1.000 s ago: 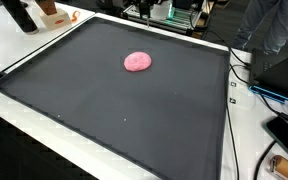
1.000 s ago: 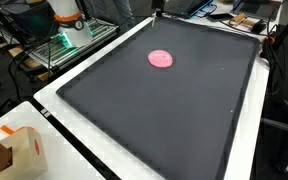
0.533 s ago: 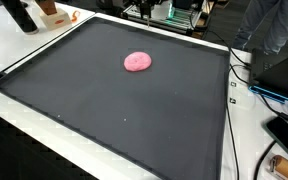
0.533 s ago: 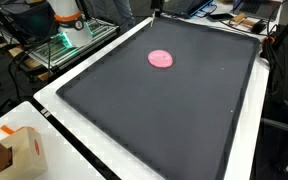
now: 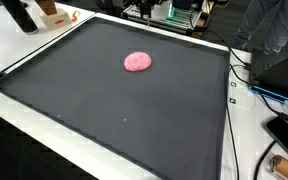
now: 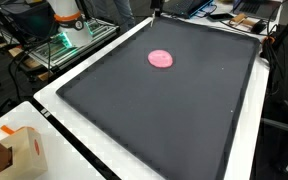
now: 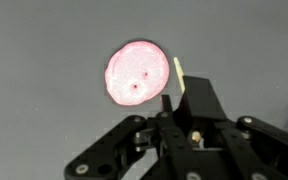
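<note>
Nothing has moved: round pink blob (image 7: 136, 74) lies on matte dark mat (image 5: 104, 110), end effector (image 7: 180, 82) above it, holding a thin pale stick

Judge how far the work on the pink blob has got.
Done: two small holes show in the blob; it lies flat on the mat, alone in both exterior views. In hand: in the wrist view the gripper hangs over the mat with the blob just beside its tip, not touching. Left: a thin pale stick is already grasped, but new contact with the blob is not yet made.
</note>
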{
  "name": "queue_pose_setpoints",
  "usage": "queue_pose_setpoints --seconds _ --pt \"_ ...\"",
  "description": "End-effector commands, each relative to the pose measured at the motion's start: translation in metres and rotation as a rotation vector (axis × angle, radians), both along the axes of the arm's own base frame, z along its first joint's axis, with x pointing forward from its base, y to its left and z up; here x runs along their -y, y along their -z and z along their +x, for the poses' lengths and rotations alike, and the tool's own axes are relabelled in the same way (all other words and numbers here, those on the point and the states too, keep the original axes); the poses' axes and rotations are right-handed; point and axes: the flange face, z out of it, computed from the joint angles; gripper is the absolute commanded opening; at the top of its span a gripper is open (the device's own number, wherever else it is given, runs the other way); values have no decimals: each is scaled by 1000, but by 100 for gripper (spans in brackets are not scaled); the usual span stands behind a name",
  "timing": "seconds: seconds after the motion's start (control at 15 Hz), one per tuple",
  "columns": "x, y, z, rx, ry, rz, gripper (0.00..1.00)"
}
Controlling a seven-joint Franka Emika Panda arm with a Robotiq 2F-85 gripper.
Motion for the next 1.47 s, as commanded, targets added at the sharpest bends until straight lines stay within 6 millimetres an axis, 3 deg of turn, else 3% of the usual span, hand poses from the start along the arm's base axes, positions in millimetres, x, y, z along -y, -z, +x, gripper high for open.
queue_pose_setpoints --seconds 0.0,0.4,0.8,1.4 --pt "16 0 12 -13 47 38 6" --pt "78 2 35 -4 104 225 6" --pt "128 19 36 20 32 421 6" --pt "188 68 32 38 -55 594 6"
